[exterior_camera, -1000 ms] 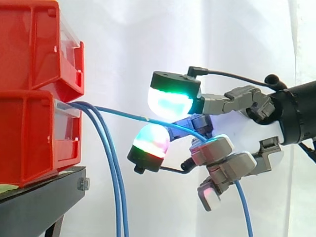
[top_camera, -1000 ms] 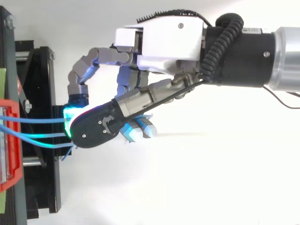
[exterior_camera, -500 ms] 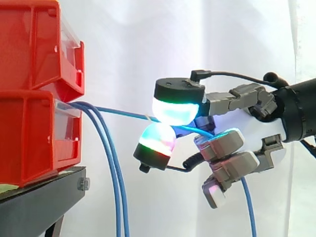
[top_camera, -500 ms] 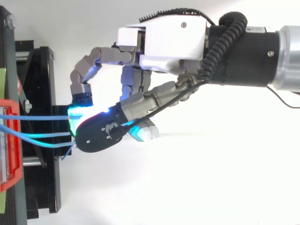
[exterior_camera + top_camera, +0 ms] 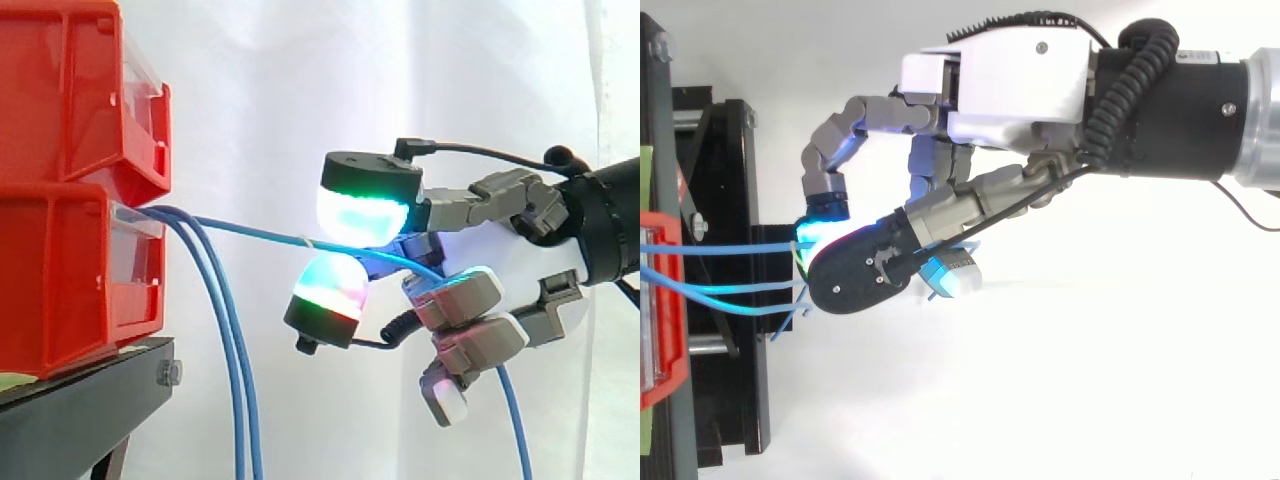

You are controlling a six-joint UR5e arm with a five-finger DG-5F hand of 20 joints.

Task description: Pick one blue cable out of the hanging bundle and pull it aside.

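Several blue cables (image 5: pixel 228 340) come out of the lower red bin (image 5: pixel 70 270) and hang down beside the black stand. One blue cable (image 5: pixel 255 235) is drawn out to the right, nearly level, away from the others. My hand (image 5: pixel 455 300) is shut on that cable, which runs between the green-glowing pad (image 5: pixel 365 205) above and the red-and-cyan pad (image 5: pixel 330 285) below. Behind the hand the cable drops down at the lower right (image 5: pixel 515 415). From above, the hand (image 5: pixel 990 90) reaches in from the right, and the cables (image 5: pixel 730 290) lead left to the bin.
Two red bins are stacked at the left, the upper one (image 5: pixel 75 90) on the lower. They rest on a black stand (image 5: pixel 85 410). A white curtain hangs behind everything. The stand's black frame (image 5: pixel 715 280) lies along the left edge in the top view.
My hand has moved a little to the right and slightly down, taking the pinched cable with it. The other cables hang as before.
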